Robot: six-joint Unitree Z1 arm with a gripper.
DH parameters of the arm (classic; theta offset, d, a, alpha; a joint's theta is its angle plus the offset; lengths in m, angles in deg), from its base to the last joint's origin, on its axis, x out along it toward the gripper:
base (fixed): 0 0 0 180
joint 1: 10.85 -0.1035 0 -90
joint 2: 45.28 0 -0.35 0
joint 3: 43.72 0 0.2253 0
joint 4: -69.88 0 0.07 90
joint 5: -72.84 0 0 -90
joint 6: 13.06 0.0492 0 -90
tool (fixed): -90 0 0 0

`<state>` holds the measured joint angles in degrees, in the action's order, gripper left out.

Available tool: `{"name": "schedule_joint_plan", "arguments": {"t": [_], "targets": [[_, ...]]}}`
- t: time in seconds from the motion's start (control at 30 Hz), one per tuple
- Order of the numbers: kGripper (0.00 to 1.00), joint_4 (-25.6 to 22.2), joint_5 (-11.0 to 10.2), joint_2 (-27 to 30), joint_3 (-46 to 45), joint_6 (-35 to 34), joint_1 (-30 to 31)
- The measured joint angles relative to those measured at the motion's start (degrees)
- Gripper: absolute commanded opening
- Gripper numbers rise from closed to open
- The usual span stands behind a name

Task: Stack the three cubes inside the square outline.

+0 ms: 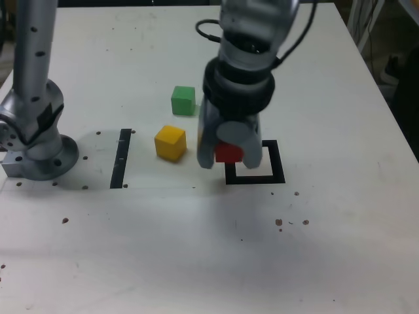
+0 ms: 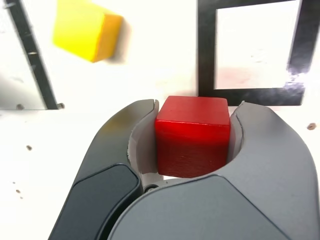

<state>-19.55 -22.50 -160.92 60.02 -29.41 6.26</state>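
With the hand (image 2: 192, 137) clamped on the red cube (image 2: 192, 135) at the near edge of the outline (image 2: 206, 47), carry it over the white centre, square it to the frame, then let go low.

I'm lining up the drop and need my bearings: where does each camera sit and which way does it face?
Exterior view: off the arm, raised, looking down across the table; shows the arm's base, the claw, green cube.
Wrist view: on the wrist behind the claw, looking down past the jaws at the table.
Shared: red cube gripped, yellow cube, square outline, black strip.
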Motion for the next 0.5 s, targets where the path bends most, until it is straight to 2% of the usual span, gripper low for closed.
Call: {"name": "schedule_joint_plan", "arguments": {"t": [0.13,0.3,0.5], "targets": [[0.3,0.54,0.21,-2.69,1.43,2.23,-1.44],[0.3,1.23,0.28,-3.06,2.03,4.23,-4.33],[0.3,2.72,0.65,-3.59,2.0,4.57,-4.7]]}}
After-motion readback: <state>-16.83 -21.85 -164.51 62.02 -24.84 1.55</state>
